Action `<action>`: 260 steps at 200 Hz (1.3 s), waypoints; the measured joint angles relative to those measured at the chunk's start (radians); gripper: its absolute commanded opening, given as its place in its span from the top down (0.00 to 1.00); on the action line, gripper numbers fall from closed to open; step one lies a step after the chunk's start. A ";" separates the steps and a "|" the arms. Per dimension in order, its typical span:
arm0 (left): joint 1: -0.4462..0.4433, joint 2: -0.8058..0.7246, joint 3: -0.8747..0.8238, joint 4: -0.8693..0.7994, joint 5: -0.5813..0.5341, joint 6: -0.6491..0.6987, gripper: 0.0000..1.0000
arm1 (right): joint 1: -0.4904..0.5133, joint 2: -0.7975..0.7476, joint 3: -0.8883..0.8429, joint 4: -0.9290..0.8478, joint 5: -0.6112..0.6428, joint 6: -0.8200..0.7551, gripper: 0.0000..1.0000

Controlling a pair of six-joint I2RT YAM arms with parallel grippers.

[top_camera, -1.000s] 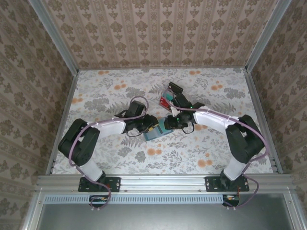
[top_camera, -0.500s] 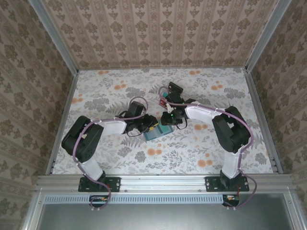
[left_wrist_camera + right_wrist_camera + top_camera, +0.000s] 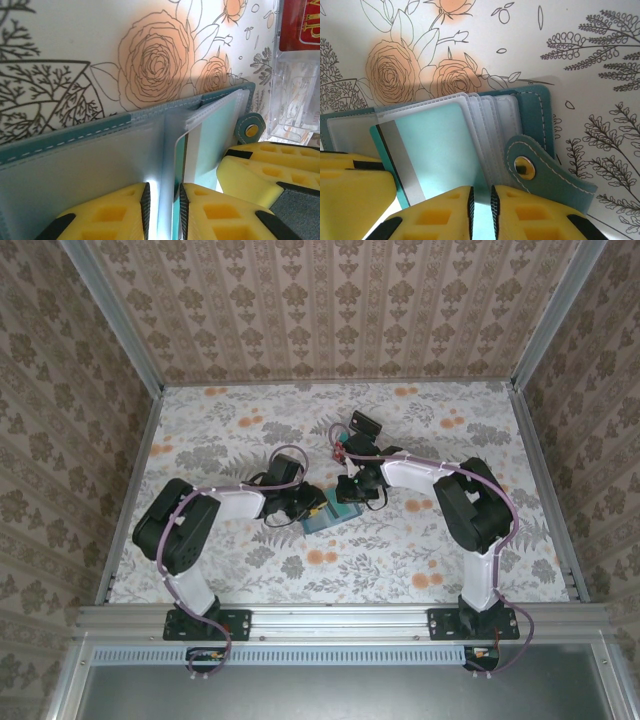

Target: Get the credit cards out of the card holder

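Lying open near the middle of the floral table (image 3: 420,550), the teal holder (image 3: 322,522) has a claw on either side. The left claw (image 3: 162,200) sits at its 9 o'clock, yellow fingers (image 3: 105,217) nearly together and closing on a clear sleeve of the holder. The right claw (image 3: 481,205) sits at its 1 o'clock, jaws equally narrow, closing on a thin pale leaf of the sleeve fan. Whether a card sits inside that leaf I cannot tell. A pale teal card (image 3: 437,150) with a dark stripe lies skewed among the sleeves. The snap strap (image 3: 532,167) is undone. A clear box (image 3: 295,110) holding a red card (image 3: 300,25) stands near the holder, at its 12 o'clock.
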 measured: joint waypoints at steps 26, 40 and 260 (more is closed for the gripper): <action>0.010 0.006 -0.011 0.050 0.021 0.010 0.78 | 0.000 0.005 0.002 0.000 -0.014 0.000 0.79; 0.019 0.006 -0.024 0.079 0.036 0.017 0.80 | 0.000 0.007 0.004 0.000 -0.019 0.000 0.79; 0.107 -0.086 -0.233 0.341 0.161 0.130 1.00 | 0.000 0.020 0.024 -0.030 -0.014 0.001 0.83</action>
